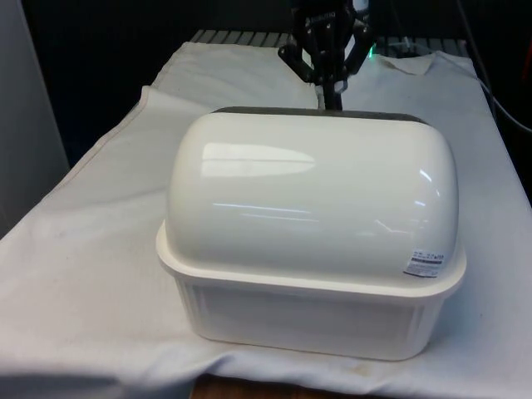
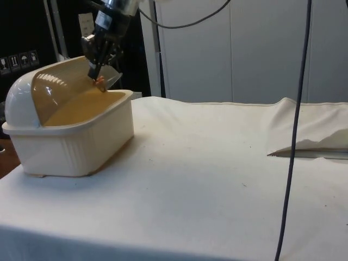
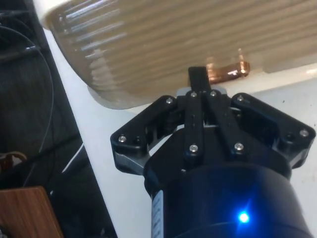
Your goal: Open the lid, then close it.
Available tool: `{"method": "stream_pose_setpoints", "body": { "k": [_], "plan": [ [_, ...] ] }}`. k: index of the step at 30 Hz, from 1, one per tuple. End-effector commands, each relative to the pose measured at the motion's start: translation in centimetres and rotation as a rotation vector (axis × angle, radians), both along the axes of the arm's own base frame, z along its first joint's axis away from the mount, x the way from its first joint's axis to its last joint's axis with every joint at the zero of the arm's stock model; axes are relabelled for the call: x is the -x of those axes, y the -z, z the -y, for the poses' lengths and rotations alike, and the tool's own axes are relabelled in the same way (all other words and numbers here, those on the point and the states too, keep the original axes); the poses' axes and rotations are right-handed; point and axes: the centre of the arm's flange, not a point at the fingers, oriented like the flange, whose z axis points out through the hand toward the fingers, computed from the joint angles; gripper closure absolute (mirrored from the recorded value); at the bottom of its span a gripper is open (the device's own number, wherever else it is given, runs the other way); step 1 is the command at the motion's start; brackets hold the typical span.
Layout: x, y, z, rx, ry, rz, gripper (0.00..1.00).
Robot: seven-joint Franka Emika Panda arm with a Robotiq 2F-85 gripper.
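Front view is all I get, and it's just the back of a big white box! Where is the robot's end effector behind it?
Observer: In the side view, the end effector points down at the tinted roll lid of the bread box.
Operator: Is it touching something?
Observer: In the wrist view, its tip is right beside a small copper handle at the lid's edge.
Operator: Is the lid open?
Observer: It's nearly down. In the side view, the handle edge sits just above the box's front rim.
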Motion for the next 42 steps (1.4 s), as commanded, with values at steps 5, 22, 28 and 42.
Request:
{"method": "stream_pose_setpoints", "body": {
  "k": [5, 22, 28, 42],
  "plan": [
    [0.9, 1.2, -0.5, -0.005, 0.015, -0.029, 1.00],
    [4.4, 1.8, -0.6, -0.037, 0.006, -0.123, 1.00],
    [6.3, 1.6, -0.5, -0.040, 0.000, -0.144, 1.00],
    [10.9, 0.5, -0.4, -0.032, -0.017, -0.173, 1.00]
  ]
}}
